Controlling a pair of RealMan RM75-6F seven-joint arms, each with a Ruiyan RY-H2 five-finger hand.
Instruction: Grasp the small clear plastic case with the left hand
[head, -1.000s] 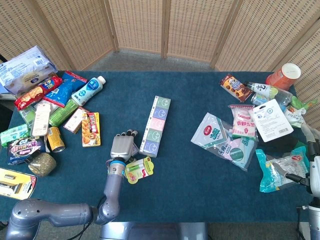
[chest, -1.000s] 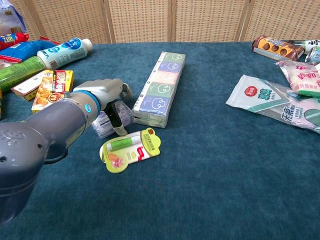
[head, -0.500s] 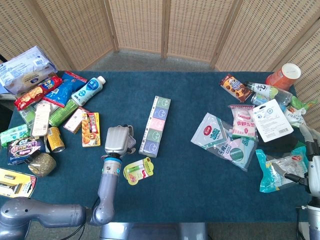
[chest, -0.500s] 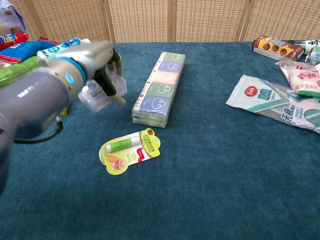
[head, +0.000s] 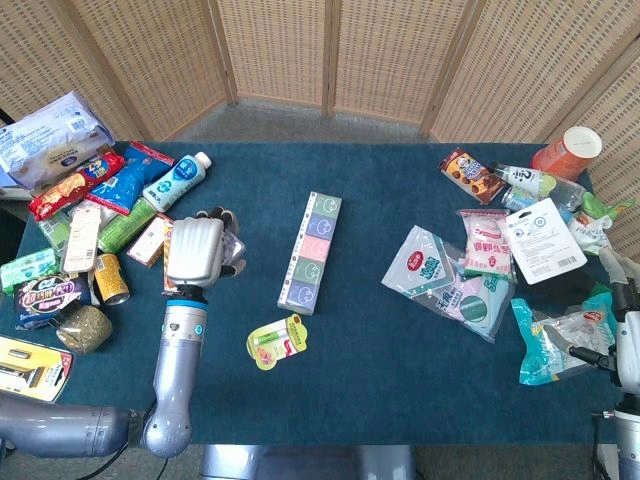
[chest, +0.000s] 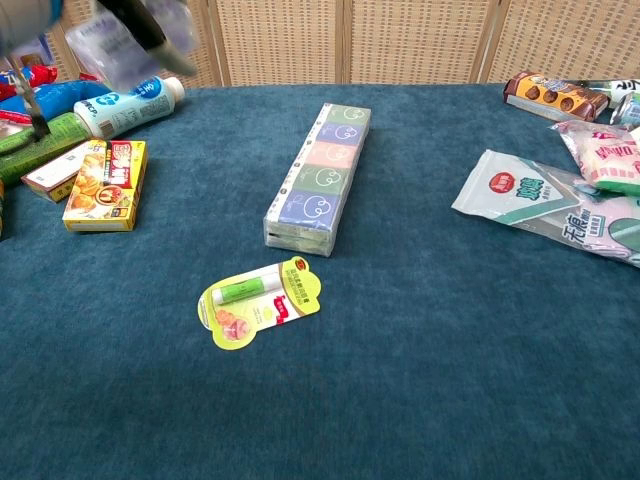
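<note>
My left hand (head: 196, 250) is raised above the table's left side, over the yellow snack box. It grips the small clear plastic case (chest: 122, 45). In the chest view the case is a blurred clear shape at the top left, with the hand's dark fingers (chest: 140, 18) wrapped over it. From the head view only a sliver of the case (head: 236, 250) shows beside the hand's back. My right arm (head: 628, 348) sits at the table's right edge, and its hand is too cut off to read.
A long pastel tissue pack (head: 312, 252) lies mid-table, with a green lip-balm card (head: 276, 341) in front of it. The yellow box (chest: 105, 185), a milk bottle (head: 178, 180) and several snack packs crowd the left. Pouches (head: 440, 275) and an orange cup (head: 570, 150) fill the right.
My left hand lifted the clear case off the cloth beside the tissue pack and carried it up and to the left. The right arm has not moved.
</note>
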